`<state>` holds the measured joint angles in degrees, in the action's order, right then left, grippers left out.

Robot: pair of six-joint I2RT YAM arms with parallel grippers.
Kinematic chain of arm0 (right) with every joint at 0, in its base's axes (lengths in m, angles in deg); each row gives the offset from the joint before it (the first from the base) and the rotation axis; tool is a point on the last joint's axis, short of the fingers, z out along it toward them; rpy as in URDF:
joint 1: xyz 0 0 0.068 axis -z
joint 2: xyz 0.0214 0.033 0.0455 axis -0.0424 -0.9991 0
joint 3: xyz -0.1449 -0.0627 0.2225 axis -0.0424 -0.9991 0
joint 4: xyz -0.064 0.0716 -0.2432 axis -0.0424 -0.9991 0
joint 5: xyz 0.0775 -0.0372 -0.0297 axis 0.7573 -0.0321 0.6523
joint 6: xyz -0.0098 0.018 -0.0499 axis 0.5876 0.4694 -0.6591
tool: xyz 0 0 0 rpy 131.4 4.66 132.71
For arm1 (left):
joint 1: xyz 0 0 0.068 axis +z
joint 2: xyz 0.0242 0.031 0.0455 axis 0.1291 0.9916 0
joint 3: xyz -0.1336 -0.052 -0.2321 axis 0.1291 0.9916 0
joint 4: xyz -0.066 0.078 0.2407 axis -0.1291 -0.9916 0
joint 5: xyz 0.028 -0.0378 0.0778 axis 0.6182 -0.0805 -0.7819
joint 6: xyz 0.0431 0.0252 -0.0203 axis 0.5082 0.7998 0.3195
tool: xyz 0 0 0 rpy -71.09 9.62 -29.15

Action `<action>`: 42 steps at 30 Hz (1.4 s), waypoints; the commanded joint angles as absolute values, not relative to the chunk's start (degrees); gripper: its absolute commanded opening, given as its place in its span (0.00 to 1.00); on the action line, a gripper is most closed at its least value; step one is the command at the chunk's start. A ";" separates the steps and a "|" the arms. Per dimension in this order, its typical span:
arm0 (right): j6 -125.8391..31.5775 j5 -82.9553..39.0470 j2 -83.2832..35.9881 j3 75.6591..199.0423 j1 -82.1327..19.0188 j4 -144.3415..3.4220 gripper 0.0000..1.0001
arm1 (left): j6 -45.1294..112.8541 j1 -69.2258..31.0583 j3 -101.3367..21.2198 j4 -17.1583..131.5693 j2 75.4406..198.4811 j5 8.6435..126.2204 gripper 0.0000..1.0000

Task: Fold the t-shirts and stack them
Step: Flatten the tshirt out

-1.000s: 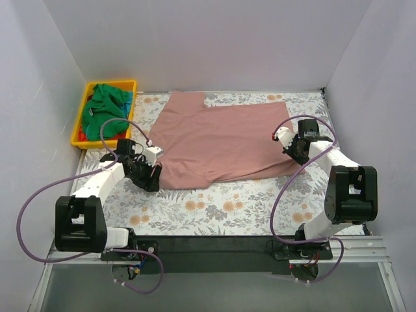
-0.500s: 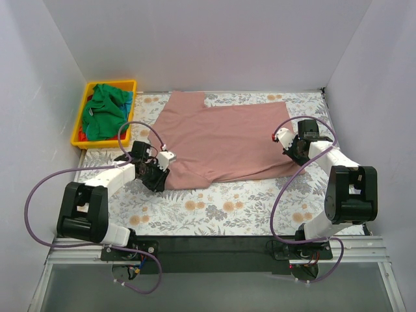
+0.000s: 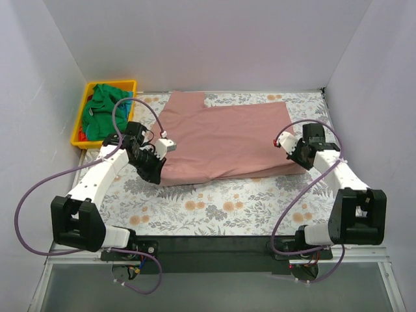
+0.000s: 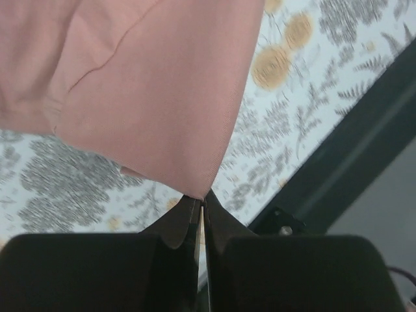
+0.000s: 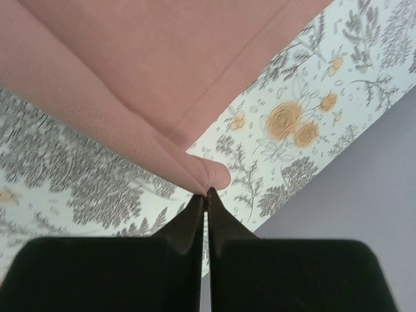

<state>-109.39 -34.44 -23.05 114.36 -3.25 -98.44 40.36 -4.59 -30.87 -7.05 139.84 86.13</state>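
Observation:
A large dusty-pink t-shirt (image 3: 224, 140) lies spread across the floral table cover (image 3: 214, 208). My left gripper (image 3: 158, 174) is shut on its near left corner, and the left wrist view shows that pink corner (image 4: 195, 185) pinched between the fingertips and lifted off the cover. My right gripper (image 3: 294, 158) is shut on the near right corner, a folded pink edge (image 5: 208, 175) held at its tips. A green t-shirt (image 3: 104, 110) sits crumpled in the yellow bin, with a bit of red fabric (image 3: 82, 136) under it.
The yellow plastic bin (image 3: 133, 83) stands at the back left corner. White walls close in the back and both sides. A black rail (image 3: 214, 246) runs along the table's near edge, where both arm bases are bolted. Purple cables loop beside each arm.
My left gripper closed on the shirt's near left corner and drew it up and slightly toward the back. The right gripper shifted a little nearer and rightward, still holding its corner.

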 commanded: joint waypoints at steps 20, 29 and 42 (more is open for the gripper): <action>-136.12 -37.86 6.89 92.92 -3.22 -110.65 0.57 | 52.93 -14.38 -24.85 -23.57 121.65 78.69 0.32; -121.11 -27.06 -3.28 108.98 -3.22 -119.69 0.46 | 48.61 -14.82 -32.31 -17.51 128.43 90.00 0.28; -101.58 -24.49 -31.76 123.69 -3.66 -120.15 0.33 | 33.05 -16.58 -23.90 14.48 143.90 67.81 0.32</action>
<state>-106.13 -25.06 -29.35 122.45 -3.34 -118.97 36.51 -17.12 -26.19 6.87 142.98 74.33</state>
